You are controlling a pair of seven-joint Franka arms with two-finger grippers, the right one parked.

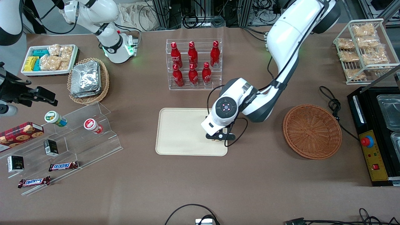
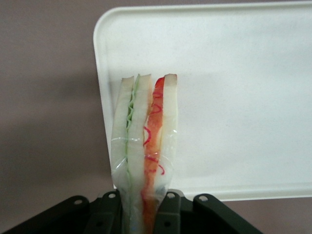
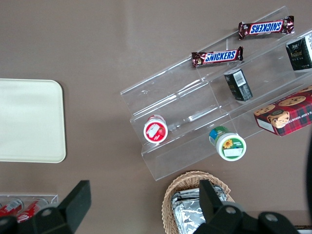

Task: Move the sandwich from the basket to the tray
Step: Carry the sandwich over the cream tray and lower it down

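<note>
Black tool (image 1: 219, 136) is clamped on the wrapped triangular sandwich w/ red + green filling (image 2: 145, 146), over the cream rectangular tray's (image 1: 178, 131) corner nearest the reddish-brown wicker basket (image 1: 312, 131).

Even overhead light across the brown worktop (image 1: 250, 187), bright, no hard shadows; just a soft smudge under the working arm where the gripper (image 1: 219, 136) hangs over the tray (image 1: 175, 131). Foil packets (image 1: 85, 78) throw sharp white glare, and the red bottles (image 1: 192, 64) carry small highlights. Front view crisp edge to edge, w/ slight bowing at the corners. Wrist cam: tray nearly blown out to white, a broad dim shadow on the cloth beside it, plastic wrap on the sandwich (image 2: 146, 141) glinting, its near end and the black gripper parts soft, out of focus. Parked arm's cam: clear, acrylic shelf (image 3: 204, 97) catching faint reflections.
</note>
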